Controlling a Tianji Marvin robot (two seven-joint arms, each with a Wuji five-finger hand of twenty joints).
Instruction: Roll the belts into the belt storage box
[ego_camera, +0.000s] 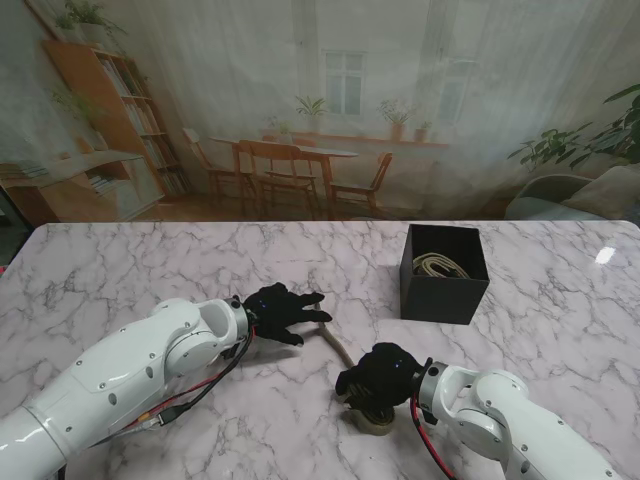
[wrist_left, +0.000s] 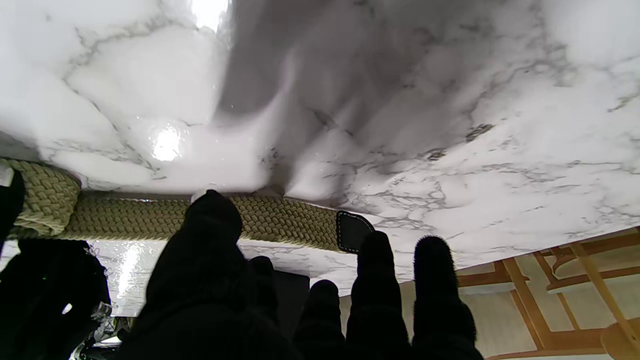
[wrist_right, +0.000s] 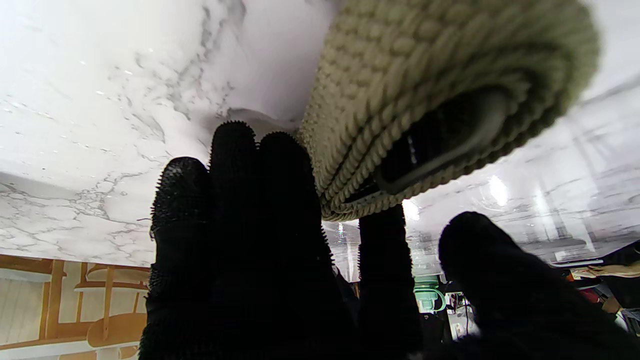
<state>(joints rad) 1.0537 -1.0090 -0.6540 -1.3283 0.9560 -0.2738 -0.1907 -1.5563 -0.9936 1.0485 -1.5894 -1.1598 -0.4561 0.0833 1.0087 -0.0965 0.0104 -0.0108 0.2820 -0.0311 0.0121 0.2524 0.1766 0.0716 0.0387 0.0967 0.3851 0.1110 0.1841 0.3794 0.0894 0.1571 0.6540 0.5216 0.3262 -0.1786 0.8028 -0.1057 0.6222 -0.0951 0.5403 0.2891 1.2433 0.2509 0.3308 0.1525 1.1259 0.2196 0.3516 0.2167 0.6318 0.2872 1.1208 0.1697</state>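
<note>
Belt (ego_camera: 340, 348): olive woven braid, a flat strap laid on the marble table (ego_camera: 120, 280); near end wound into a coil (wrist_right: 440, 100), dark tab at the far tip (wrist_left: 352, 231).
Right hand (ego_camera: 378, 378): black knit glove, clasped on the coil.
Left hand (ego_camera: 282, 310): fingers spread, open around the strap's far end, nothing gripped.
Belt storage box (ego_camera: 445, 273): black, square, open-topped, far right; a pale coiled belt (ego_camera: 440, 265) is seen inside.

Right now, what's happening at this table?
The robot is rolling up a braided olive belt on the marble table. The right hand holds the rolled coil near me, while the left hand is open at the belt's loose tail by its black tip. The black storage box, farther away to the right, already holds one coiled belt.
</note>
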